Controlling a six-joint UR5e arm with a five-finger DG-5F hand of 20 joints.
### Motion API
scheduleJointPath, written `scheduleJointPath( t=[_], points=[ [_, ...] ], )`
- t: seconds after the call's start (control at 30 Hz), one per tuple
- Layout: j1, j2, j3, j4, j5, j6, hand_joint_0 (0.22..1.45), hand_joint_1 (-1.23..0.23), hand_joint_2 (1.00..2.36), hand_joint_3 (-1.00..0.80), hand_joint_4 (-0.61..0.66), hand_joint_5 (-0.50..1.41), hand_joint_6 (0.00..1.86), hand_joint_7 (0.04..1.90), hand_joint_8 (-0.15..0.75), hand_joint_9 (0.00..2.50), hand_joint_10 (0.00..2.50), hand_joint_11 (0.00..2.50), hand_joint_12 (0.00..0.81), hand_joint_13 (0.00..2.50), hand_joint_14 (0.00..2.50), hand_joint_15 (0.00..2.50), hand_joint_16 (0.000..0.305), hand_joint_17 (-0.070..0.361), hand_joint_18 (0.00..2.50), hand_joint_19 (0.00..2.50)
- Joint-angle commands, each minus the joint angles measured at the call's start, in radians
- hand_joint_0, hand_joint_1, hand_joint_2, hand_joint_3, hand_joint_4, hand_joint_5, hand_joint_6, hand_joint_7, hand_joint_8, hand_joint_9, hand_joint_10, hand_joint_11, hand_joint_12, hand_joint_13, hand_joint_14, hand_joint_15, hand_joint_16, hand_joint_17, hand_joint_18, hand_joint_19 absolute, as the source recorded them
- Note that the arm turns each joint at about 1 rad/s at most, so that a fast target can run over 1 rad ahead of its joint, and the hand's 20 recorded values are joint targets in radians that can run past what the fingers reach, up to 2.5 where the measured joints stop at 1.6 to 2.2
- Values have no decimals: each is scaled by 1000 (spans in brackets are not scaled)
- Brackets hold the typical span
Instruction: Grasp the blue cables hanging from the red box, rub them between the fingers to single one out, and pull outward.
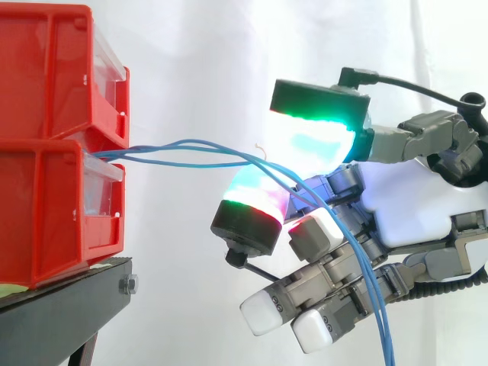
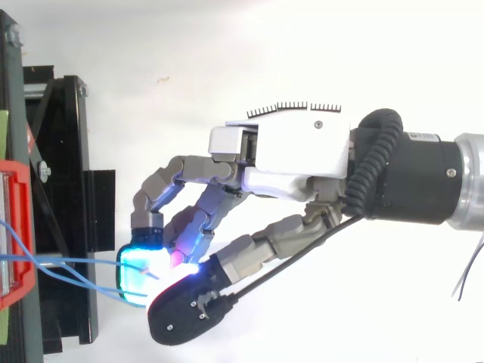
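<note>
Pinching the blue cables [image 1: 133, 155] between two glowing pads [image 1: 313, 145] at frame centre, the robot hand [image 1: 412, 198] has its grasp made, while several strands running from the red box [image 1: 46, 221] at left suggest singling-out and pulling remain.

Thin blue cables [image 1: 175, 142] stretch rightward from the lower red box [image 1: 46, 213], then droop downward.

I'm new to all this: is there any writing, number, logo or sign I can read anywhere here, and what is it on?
None can be read.
White-shelled robot hand, pinching the thin blue cables: a row of short black tick marks, no digits.
Stacked red plastic bins: no print visible.
Black metal stand: a small red patch, too small to read.
</note>
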Motion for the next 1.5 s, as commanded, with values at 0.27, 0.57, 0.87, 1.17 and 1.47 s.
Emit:
scheduleJointPath(
  t=[0.27,0.57,0.87,1.17,1.47],
  points=[
    [0,0,0,0,0,0,727,-888,1013,-295,13,-150,930,860,370,1073,18,815,383,752,12,327,46,104,749,320],
    [0,0,0,0,0,0,746,-892,1007,-401,55,-159,926,812,361,1049,18,815,381,753,14,338,46,103,751,318],
    [0,2,0,-2,3,0,580,-705,1000,-500,175,-130,866,812,383,1100,17,779,388,757,12,351,47,107,738,358],
    [0,0,0,0,3,0,508,-711,1000,-500,181,-118,856,855,401,1116,16,768,409,773,14,344,52,116,758,349],
    [0,2,0,-3,3,0,480,-894,1000,-500,193,-117,880,868,403,1124,18,787,415,794,11,345,53,119,791,339]
  ],
)
